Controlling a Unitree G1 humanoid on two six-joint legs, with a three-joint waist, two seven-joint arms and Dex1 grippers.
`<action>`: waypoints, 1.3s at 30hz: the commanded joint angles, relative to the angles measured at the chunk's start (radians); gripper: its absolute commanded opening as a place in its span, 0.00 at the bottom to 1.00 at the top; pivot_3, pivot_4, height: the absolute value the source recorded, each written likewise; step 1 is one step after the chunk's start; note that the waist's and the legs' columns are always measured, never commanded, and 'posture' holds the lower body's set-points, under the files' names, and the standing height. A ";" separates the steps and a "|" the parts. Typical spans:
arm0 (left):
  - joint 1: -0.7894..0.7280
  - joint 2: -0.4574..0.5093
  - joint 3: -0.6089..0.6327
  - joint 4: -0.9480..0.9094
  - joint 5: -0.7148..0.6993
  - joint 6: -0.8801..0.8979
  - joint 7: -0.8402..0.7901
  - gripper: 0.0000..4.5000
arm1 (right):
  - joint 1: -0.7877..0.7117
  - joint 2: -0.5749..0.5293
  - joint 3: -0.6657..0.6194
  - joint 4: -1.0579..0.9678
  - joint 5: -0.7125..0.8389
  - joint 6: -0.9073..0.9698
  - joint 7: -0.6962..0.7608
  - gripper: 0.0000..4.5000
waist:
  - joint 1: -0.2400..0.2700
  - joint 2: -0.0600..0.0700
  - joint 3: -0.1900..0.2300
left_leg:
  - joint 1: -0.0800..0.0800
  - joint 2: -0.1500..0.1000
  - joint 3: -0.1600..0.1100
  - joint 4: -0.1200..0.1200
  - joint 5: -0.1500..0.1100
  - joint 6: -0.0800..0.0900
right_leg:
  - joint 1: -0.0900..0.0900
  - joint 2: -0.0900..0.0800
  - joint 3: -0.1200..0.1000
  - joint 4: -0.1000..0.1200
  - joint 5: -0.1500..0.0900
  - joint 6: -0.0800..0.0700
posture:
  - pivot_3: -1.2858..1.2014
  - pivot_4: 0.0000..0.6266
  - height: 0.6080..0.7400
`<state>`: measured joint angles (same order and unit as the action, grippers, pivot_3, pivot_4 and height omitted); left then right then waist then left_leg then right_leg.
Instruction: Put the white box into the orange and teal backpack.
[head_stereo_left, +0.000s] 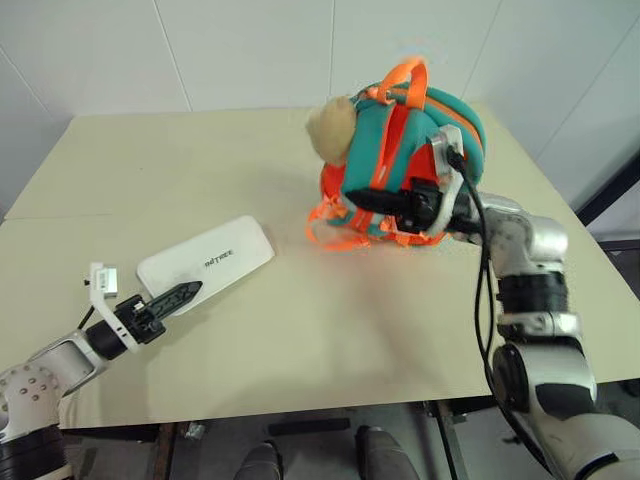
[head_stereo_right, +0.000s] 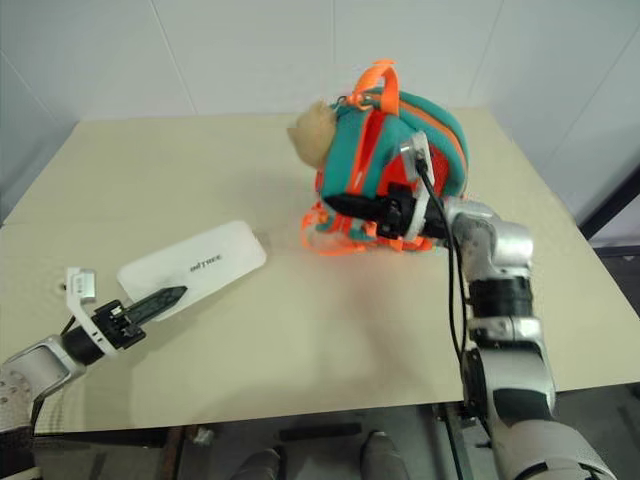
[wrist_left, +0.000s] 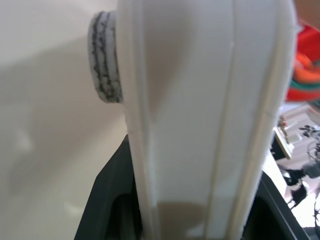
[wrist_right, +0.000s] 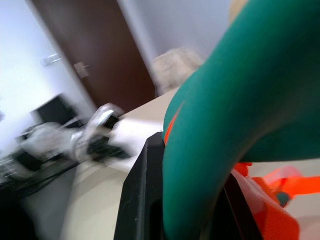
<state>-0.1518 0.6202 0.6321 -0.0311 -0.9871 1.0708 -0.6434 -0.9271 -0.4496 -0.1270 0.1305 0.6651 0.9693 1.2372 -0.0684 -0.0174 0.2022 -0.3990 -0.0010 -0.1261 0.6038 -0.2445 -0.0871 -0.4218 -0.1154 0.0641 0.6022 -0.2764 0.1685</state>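
Note:
The white box (head_stereo_left: 215, 258) lies slantwise at the table's front left, dark lettering on its top. My left gripper (head_stereo_left: 185, 293) is shut on the box's near end; the left wrist view has the white box (wrist_left: 200, 115) edge-on between the black fingers. The orange and teal backpack (head_stereo_left: 400, 150) stands upright at the back right, its tan plush head (head_stereo_left: 332, 128) facing left. My right gripper (head_stereo_left: 375, 200) reaches in from the right, shut on the backpack's front side. In the right wrist view a teal band (wrist_right: 220, 125) fills the gap between its fingers.
The tan table (head_stereo_left: 150, 170) runs to a white tiled wall at the back, and its front edge is close to me. Orange webbing loops (head_stereo_left: 330, 225) spill from the backpack's base onto the table. Bare tabletop separates the box from the backpack.

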 joint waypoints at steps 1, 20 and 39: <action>0.002 0.015 0.029 -0.052 -0.039 -0.038 -0.029 0.32 | 0.033 -0.060 -0.036 -0.237 0.203 0.178 -0.002 0.01 | 0.009 0.000 0.000 | -0.002 0.000 0.000 0.001 0.000 0.000 | -0.003 0.000 0.000 -0.001 0.000 0.000 | 0.52 0.24 1.00; 0.043 0.022 0.148 -0.404 -0.350 -0.124 0.025 0.32 | 0.194 -0.296 0.120 -0.207 0.207 0.105 0.078 0.01 | 0.040 -0.002 -0.001 | -0.006 0.000 0.001 0.009 0.000 0.002 | -0.003 0.000 0.000 0.000 0.003 -0.001 | 0.52 0.24 1.00; -0.084 0.297 -0.174 -0.242 -0.172 -0.151 -0.215 0.32 | 0.276 -0.327 0.145 -0.282 0.197 0.054 0.101 0.01 | 0.041 -0.002 -0.001 | -0.005 0.000 0.001 0.010 0.001 0.002 | -0.002 0.001 0.000 -0.001 0.003 -0.002 | 0.52 0.24 1.00</action>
<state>-0.2126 0.8775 0.5053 -0.2702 -1.2018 0.9245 -0.7761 -0.6491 -0.7644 0.0414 -0.1241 0.8451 1.0281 1.3325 -0.0274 -0.0194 0.2014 -0.4044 -0.0013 -0.1251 0.6134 -0.2439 -0.0847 -0.4236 -0.1144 0.0644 0.6012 -0.2731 0.1669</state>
